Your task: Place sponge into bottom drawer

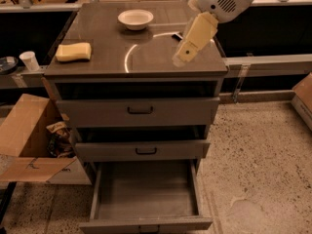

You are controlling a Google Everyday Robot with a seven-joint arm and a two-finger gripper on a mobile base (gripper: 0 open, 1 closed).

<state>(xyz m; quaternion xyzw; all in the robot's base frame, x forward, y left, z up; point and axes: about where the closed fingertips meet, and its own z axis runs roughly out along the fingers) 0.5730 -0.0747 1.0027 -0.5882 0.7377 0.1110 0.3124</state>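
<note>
the sponge [73,51] lies flat on the brown cabinet top [146,65], far to the left of the gripper [181,58] and close to the top's left edge, apart from everything else. the bottom drawer [146,191] stands pulled out well below the gripper and a little to its left, its grey floor showing. the gripper hangs over the right part of the top, at the end of a cream link slanting down from the white arm [222,1]; whether it is open or closed cannot be told. a white bowl [135,18] sits behind and left of the gripper, and a dark packet [175,35] peeks out just behind it. below it, the top drawer [139,112] and middle drawer [141,150] stand slightly out. far left of the gripper are a paper cup [30,60] and, lower, an open cardboard box [24,135] on the speckled floor [258,155].
</note>
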